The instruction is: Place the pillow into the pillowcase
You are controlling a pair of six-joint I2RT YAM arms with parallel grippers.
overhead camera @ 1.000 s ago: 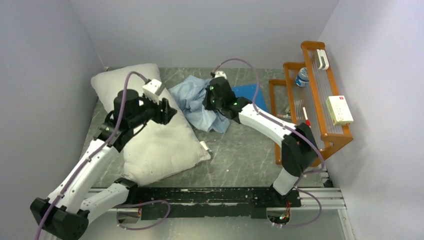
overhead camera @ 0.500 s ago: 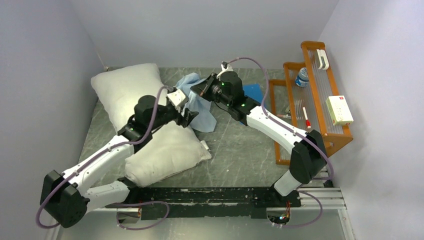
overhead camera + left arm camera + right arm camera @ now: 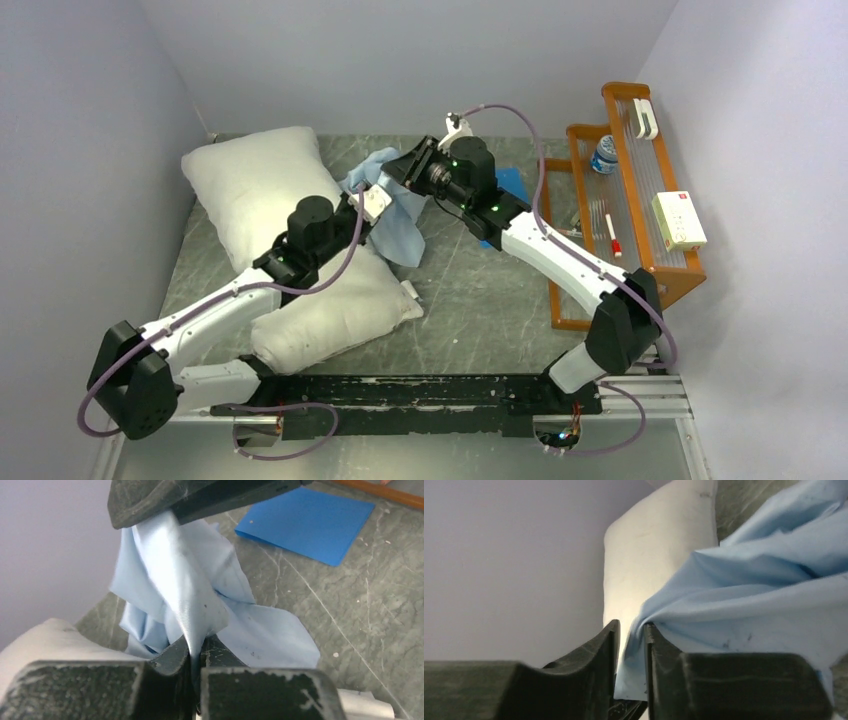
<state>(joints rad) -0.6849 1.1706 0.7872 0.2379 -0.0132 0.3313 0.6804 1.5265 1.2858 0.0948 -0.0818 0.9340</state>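
The off-white pillow [image 3: 255, 190] lies at the left of the table, with my left arm stretched across it. The light blue pillowcase [image 3: 402, 228] is bunched beside it, one fold lifted off the table. My left gripper [image 3: 196, 647] is shut on a ridge of the pillowcase [image 3: 185, 590]. My right gripper [image 3: 631, 630] meets it from the other side, just above. Its jaws stand a little apart, and the pillowcase [image 3: 764, 595] hangs loosely between them, resting on the right finger. The pillow [image 3: 654, 555] shows behind the cloth.
A flat darker-blue square [image 3: 503, 186] lies on the grey table behind the right arm. A wooden rack [image 3: 620, 190] at the right holds a bottle [image 3: 604, 155] and a white box [image 3: 679, 220]. Walls close in the left, back and right.
My left arm swung from the pillow over to the pillowcase and shut on its lifted fold. My right gripper, which had raised that fold, has parted its jaws.
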